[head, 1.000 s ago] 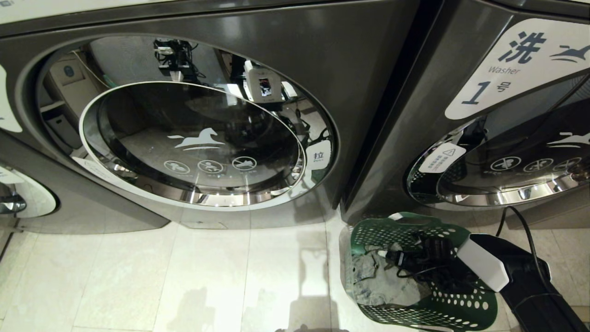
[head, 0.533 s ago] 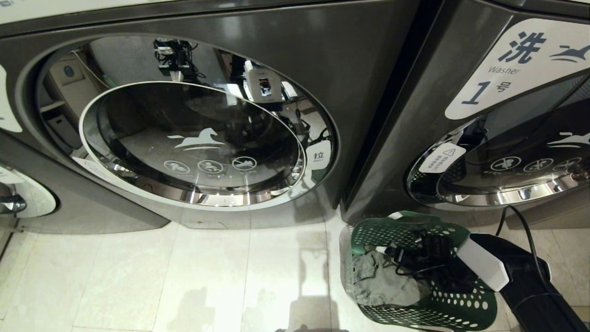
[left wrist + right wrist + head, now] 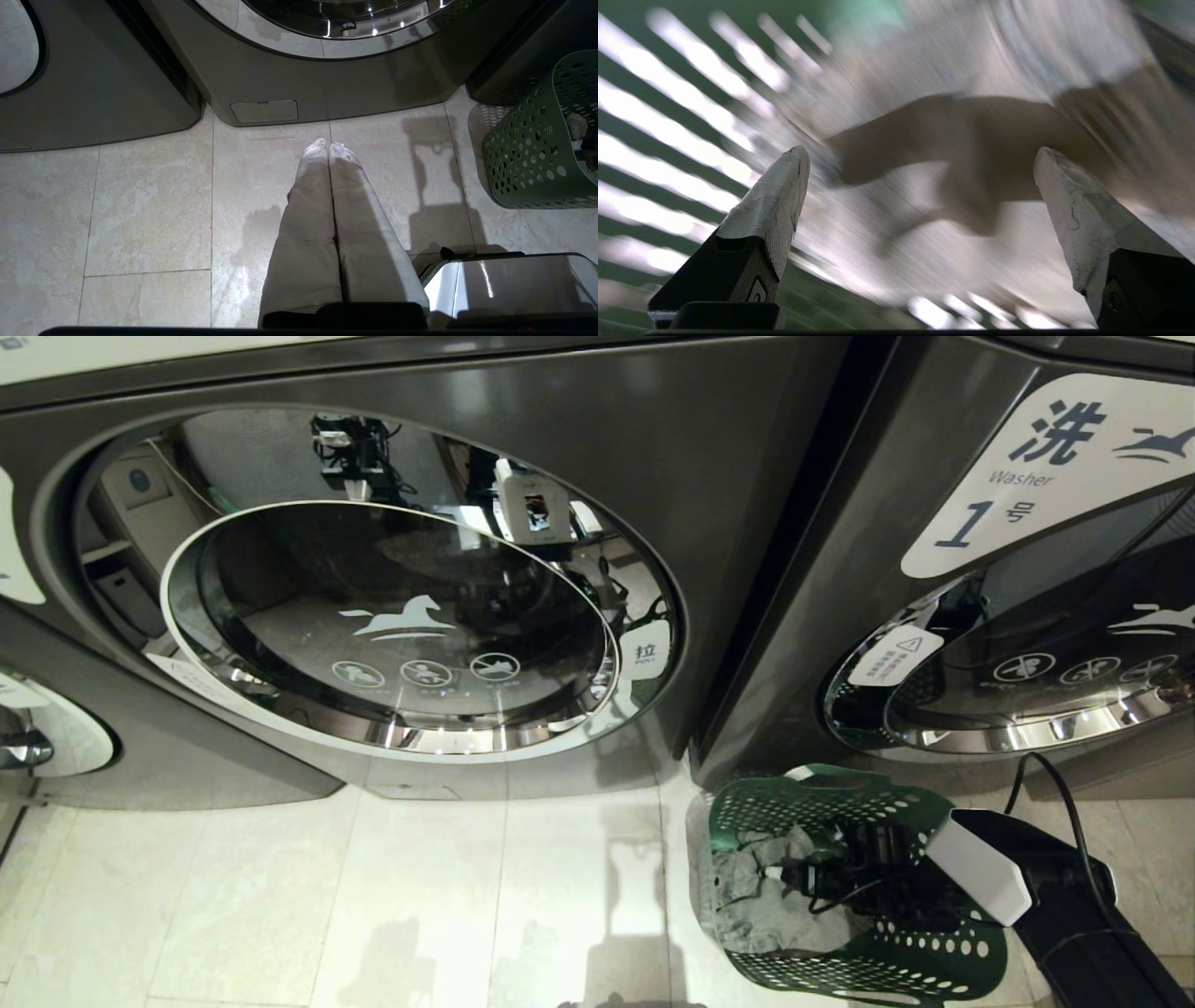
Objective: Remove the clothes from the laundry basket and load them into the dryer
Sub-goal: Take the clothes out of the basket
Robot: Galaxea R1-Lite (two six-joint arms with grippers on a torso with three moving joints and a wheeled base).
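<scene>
Head view: green laundry basket point(image 3: 854, 896) at lower right on the tiled floor point(image 3: 327, 896), below the seam between two grey machines. Inside it, crumpled grey-green clothes point(image 3: 756, 905), with the right gripper point(image 3: 794, 875) reaching in from the right.

Left wrist view: left gripper point(image 3: 327, 145) at centre, jaws pressed together, above bare floor; basket at right edge.

Right wrist view: jaws spread wide, nothing pinched, over blurred pale cloth and basket lattice.
</scene>
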